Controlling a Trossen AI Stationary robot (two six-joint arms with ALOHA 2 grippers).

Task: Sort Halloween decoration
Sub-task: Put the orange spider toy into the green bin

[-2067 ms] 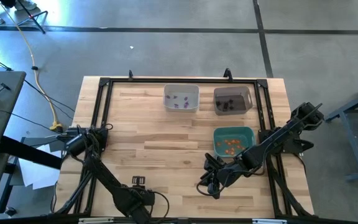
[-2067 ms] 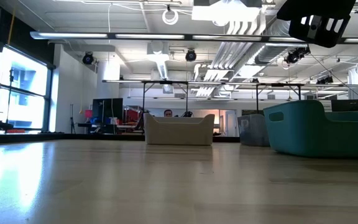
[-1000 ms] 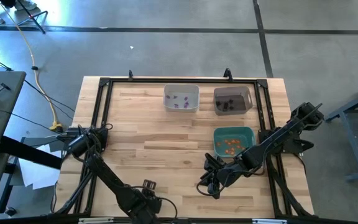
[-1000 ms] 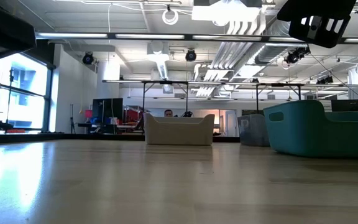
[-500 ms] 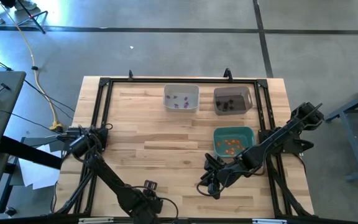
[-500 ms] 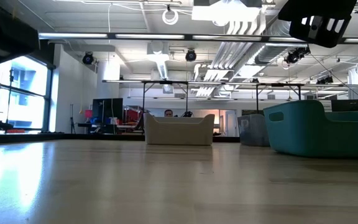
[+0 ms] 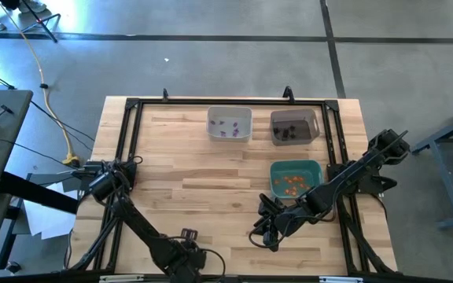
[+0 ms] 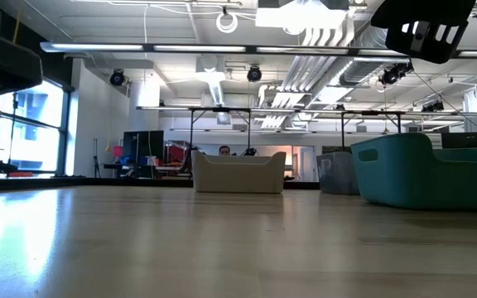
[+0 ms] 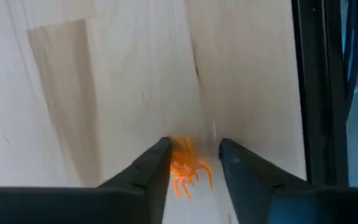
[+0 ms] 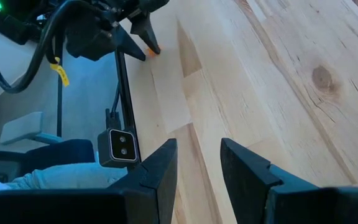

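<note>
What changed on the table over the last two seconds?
The left gripper slid a little toward the right along the table's near edge, ending with its jaws straddling an orange spider. The right gripper, the three bins and their trinkets stayed put.

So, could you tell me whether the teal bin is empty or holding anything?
Holding something: the high view shows small orange trinkets lying inside the teal bin.

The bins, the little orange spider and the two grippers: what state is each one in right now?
White bin: holds purple trinkets.
Dark bin: holds black trinkets.
Teal bin: holds orange trinkets.
Orange spider: on the table, between the left gripper's fingers.
Left gripper: open, straddling the spider.
Right gripper: open, empty, above bare wood.
</note>
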